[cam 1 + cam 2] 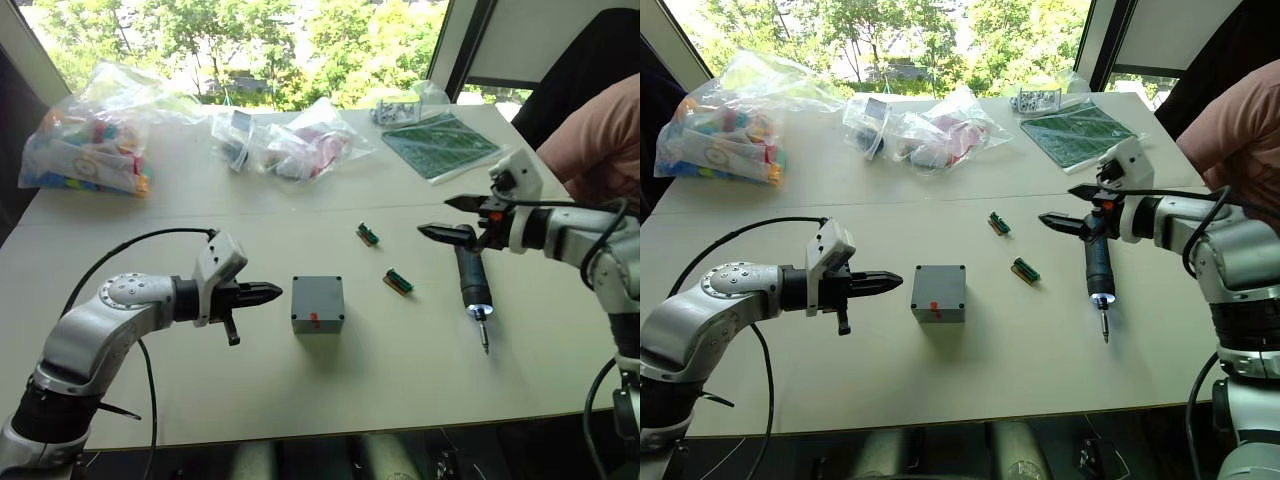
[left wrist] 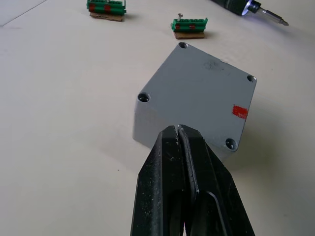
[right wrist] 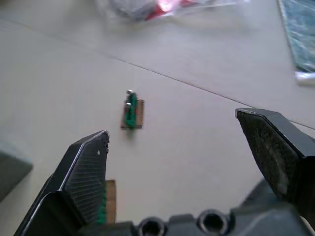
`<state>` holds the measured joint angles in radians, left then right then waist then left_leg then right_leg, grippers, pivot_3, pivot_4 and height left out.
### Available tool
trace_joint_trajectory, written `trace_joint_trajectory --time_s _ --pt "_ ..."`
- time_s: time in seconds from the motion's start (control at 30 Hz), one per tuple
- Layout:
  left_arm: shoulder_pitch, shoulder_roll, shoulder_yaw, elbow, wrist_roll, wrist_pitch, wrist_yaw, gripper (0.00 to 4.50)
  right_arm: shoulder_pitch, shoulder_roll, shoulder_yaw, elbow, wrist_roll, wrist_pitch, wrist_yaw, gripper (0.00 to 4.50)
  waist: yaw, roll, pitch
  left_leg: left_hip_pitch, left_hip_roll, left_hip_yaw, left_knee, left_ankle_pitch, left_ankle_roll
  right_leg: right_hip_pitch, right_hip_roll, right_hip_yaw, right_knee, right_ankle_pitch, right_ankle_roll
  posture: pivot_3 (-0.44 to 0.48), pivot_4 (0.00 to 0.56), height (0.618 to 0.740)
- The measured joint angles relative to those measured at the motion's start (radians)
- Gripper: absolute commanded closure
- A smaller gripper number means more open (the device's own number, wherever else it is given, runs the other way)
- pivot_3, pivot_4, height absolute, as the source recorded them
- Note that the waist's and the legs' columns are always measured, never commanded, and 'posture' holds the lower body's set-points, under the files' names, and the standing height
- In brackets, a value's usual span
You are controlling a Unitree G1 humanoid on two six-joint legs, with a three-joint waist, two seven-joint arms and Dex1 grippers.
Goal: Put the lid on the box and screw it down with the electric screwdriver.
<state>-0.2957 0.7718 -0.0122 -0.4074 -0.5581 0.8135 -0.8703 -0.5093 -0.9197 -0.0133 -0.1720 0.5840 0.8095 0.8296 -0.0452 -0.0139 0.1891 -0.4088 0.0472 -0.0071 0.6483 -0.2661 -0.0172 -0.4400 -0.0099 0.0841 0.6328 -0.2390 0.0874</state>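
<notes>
- At the middle of the table (image 1: 120, 215), nearer me than the seam, the box (image 1: 318, 304) sits with its lid (image 2: 206, 88) already seated flush on top; four recessed screw holes show at the corners and a small red mark lies near one edge.
- My left gripper (image 1: 270, 293) hangs just left of the box, level with it, fingers pressed together and holding nothing. I judge it well placed to brace the box.
- My right gripper (image 1: 1076, 207) hovers over the rear end of the electric screwdriver (image 1: 1098, 277), fingers spread wide and empty. The tool lies on the table well right of the box, bit pointing toward me, a light glowing at its nose.
- The step in hand, as I read it, is picking up the driver. I would come down square over the thick black barrel, away from the thin bit, and close across its width so it cannot roll.
- The barrel is smooth, round and hard, so a grip off centre would likely twist. The bit is slim metal and looks easy to knock.
- The box is matte grey plastic, sharp-edged and light, so it will probably slide on the pale smooth tabletop once pushed from above. I would steady it first.
- Two small green terminal blocks (image 1: 398, 282) on brown bases lie between box and driver, and I would steer clear of them.
- Far across the table are clear plastic bags (image 1: 90, 135) of coloured parts and a green circuit board (image 1: 440, 147).
</notes>
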Motion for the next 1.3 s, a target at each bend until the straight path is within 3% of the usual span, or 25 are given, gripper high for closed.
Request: trace_joint_trajectory --time_s 0.07,0.23,0.6,0.97,1.17,1.3 --pt "0.019 0.002 -0.013 0.047 0.050 -0.009 0.038 4.50 0.127 0.011 0.057 -0.150 0.041 0.021 0.045 0.05 0.005 0.000 0.000 0.000 0.000 0.000 0.001 0.000 0.000 0.000 0.000 0.000 0.000 0.000 0.000 0.000 0.150 0.740" --pt "-0.001 -0.077 -0.053 0.110 0.113 -0.024 0.106 4.50 0.236 0.038 0.129 -0.315 0.046 0.015 0.069 0.05 0.006 0.000 0.001 0.001 0.000 0.000 0.009 0.000 0.000 0.005 -0.001 0.000 0.000 -0.001 -0.004 0.000 0.150 0.740" --pt "-0.073 -0.147 -0.180 0.208 0.189 -0.088 0.079 4.50 0.227 0.166 0.280 -0.299 -0.062 0.007 0.009 0.05 0.003 -0.001 0.001 0.003 0.000 0.000 0.016 0.003 -0.005 0.009 -0.001 0.000 0.001 0.005 -0.002 0.000 0.150 0.740" --pt "-0.351 -0.304 -0.265 0.523 0.288 -0.258 -0.022 4.50 0.178 0.224 0.291 -0.385 0.033 0.129 0.031 0.05 0.003 -0.002 0.001 0.001 0.000 -0.001 0.016 0.003 -0.005 0.009 0.000 0.000 0.001 0.007 -0.001 0.000 0.150 0.740" --pt "-0.338 -0.234 -0.264 0.585 0.351 -0.318 -0.042 4.50 0.185 0.095 0.217 -0.420 0.019 0.154 0.023 0.05 0.001 -0.002 0.001 0.002 0.000 -0.001 0.016 0.003 -0.005 0.008 0.000 0.000 0.002 0.006 -0.002 0.000 0.150 0.740" --pt "-0.231 -0.138 -0.203 0.506 0.350 -0.288 -0.047 4.50 0.173 0.070 0.202 -0.343 -0.044 0.093 0.026 0.05 0.001 -0.002 0.001 0.002 0.000 -0.001 0.016 0.003 -0.005 0.008 0.000 0.000 0.002 0.006 -0.002 0.000 0.150 0.740"
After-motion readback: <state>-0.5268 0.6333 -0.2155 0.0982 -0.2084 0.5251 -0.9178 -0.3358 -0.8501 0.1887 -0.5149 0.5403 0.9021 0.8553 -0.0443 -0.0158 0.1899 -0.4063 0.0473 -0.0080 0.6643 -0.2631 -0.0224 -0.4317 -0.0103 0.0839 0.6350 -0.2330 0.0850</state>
